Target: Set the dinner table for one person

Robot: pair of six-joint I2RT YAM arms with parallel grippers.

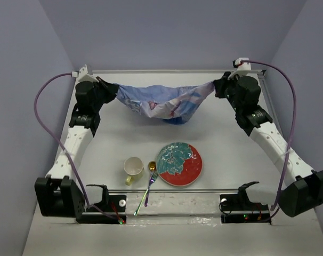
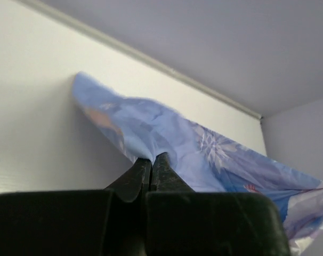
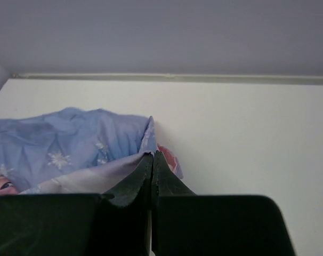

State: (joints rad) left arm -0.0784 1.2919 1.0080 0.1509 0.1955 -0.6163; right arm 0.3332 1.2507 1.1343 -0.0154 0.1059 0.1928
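**Top view.** Your left tool [image 1: 114,88] and right tool [image 1: 216,86] hold the cloth mat [image 1: 161,104] by opposite corners, sagging over the far end of the tabletop [image 1: 225,144]. Uneven lowering could drag it onto the plate [image 1: 178,164].

**Left wrist.** Jaws pinched shut on a thin edge, which may slip.

**Right wrist.** Likewise closed on fabric.

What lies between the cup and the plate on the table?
A gold-headed spoon, with a fork just nearer the arms' bases; the top external view shows both.
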